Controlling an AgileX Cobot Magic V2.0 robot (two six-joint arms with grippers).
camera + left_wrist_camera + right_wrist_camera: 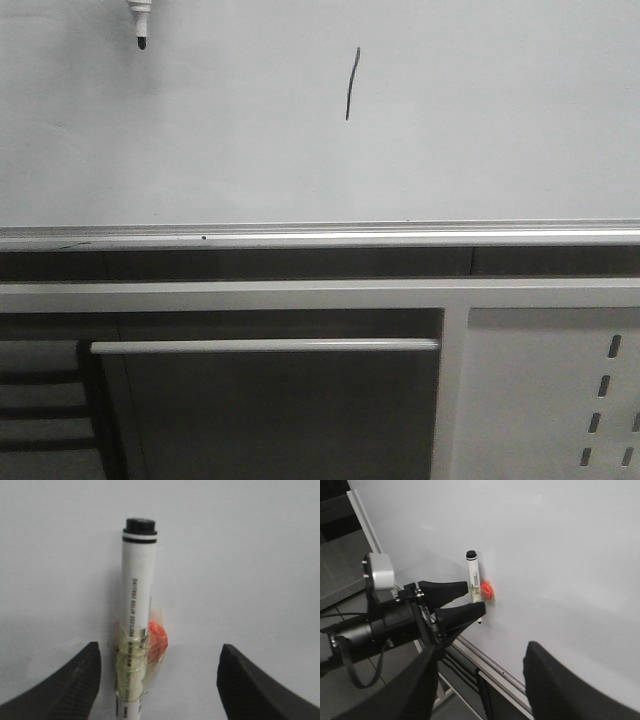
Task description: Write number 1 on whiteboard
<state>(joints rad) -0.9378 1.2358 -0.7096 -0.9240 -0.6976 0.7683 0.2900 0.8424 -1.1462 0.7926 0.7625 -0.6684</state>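
The left gripper (159,680) stands spread wide, its two dark fingers (60,687) well apart on either side of the marker (137,610) and touching neither side of it; the marker seems to hang on the whiteboard (240,570) by a taped-on orange piece (158,641), likely a magnet, just beside the barrel between the fingers. The right gripper (485,690) is also spread and empty, well apart from the board. The number 1 (351,84), a thin slanted black stroke, sits on the board well to the side of the marker's tip (141,42), so the writing looks done. The risks from here, as I judge them: a finger brushing the barrel on the way out could knock the marker loose or drag the uncapped tip (479,622) across the board and leave a stray mark; the mount could also slip on the smooth surface. Small black print runs along the barrel (133,600), too blurred to read; no brand is legible.
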